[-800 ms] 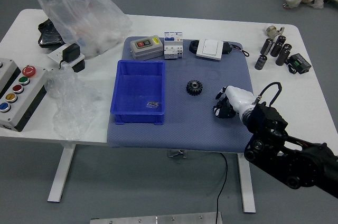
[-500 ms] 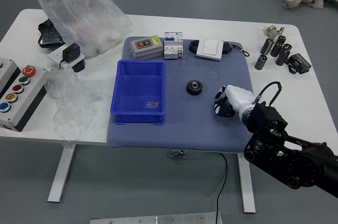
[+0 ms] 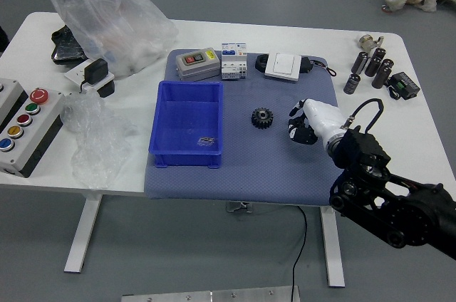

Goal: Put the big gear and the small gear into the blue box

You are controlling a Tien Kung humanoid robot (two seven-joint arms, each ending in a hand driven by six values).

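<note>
Right hand (image 3: 304,125) hangs beside dark gear (image 3: 262,118), likely for a short carry to blue box (image 3: 185,160) near table's (image 3: 413,131) near edge, can't tell if fingers are apart or clamped

The box (image 3: 187,90) looks like glossy blue plastic, smooth-walled. The bag (image 3: 114,21) is thin, clear, crinkled plastic with a shine. The gear (image 3: 262,118) is dark and toothed, perhaps metal, though it's too small from here to be sure. The mat (image 3: 249,181) looks matt, the table (image 3: 285,35) smooth and white, and the buttons (image 3: 39,96) glossy.
</note>
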